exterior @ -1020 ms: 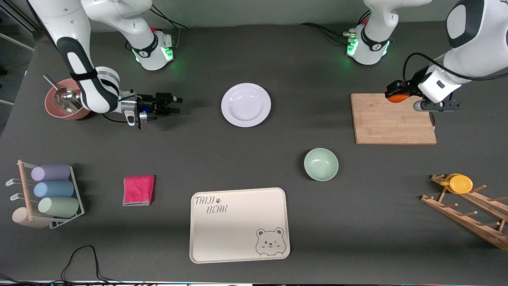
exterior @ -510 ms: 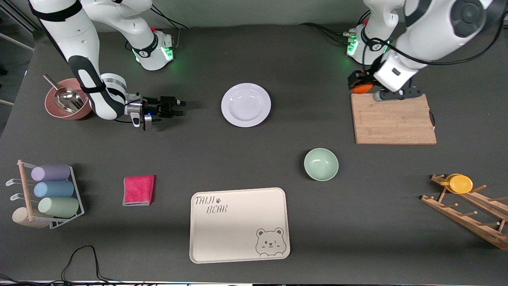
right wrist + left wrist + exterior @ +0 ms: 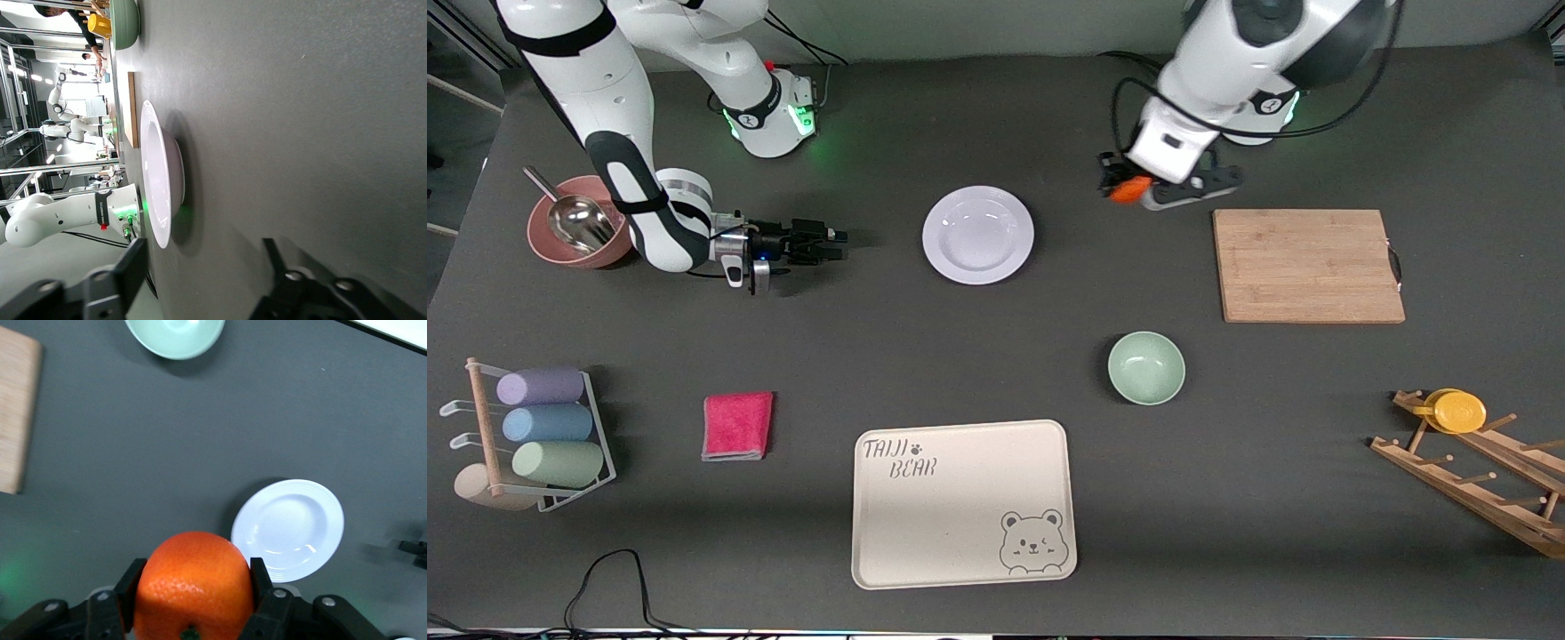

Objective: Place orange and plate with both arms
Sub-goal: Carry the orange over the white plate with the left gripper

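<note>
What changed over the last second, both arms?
The left gripper, shut on the orange, carried it from over the cutting board toward the plate; it is now over bare table between them. The right gripper crept toward the plate, low over the table, fingers apart. Plate, green bowl and tray stayed put.

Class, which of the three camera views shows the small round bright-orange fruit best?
The left wrist view: the small round bright-orange fruit fills the foreground, clamped by the left gripper. The front view shows only a small patch of it under the arm. The right wrist view does not show it.
</note>
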Motion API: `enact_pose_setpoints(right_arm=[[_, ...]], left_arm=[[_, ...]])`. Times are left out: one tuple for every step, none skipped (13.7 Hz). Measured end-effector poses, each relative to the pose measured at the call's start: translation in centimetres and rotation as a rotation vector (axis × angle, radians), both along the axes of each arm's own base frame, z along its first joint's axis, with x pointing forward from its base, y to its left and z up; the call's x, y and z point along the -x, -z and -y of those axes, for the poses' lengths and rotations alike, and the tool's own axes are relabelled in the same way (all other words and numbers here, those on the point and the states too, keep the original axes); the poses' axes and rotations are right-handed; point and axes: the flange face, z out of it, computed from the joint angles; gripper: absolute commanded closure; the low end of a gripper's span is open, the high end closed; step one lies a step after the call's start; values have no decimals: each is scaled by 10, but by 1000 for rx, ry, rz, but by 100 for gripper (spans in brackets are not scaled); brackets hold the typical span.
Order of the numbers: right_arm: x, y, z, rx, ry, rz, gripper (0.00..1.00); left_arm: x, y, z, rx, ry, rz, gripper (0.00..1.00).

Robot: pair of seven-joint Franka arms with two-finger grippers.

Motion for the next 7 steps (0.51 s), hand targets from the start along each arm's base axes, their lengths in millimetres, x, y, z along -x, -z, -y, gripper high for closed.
enact_pose_setpoints(right_arm=[[0, 0, 0, 0, 0, 0, 46], [-1, 1, 0, 1, 0, 0, 49], [-1, 1, 0, 1, -1, -1, 50], [-1, 1, 0, 1, -1, -2, 56], [-1, 2, 0, 1, -1, -2, 57], [-1, 2, 0, 1, -1, -2, 62], [-1, 2, 0, 1, -1, -2, 63]], left_arm=[[5, 8, 18, 11, -24, 4, 100], [9, 16, 32, 23, -45, 4, 100], [12, 23, 43, 34, -62, 1, 100], [13, 29, 50, 43, -77, 1, 100], [13, 35, 57, 43, -92, 6, 100], [16, 42, 65, 32, -103, 16, 100], [20, 51, 74, 14, -111, 26, 100]])
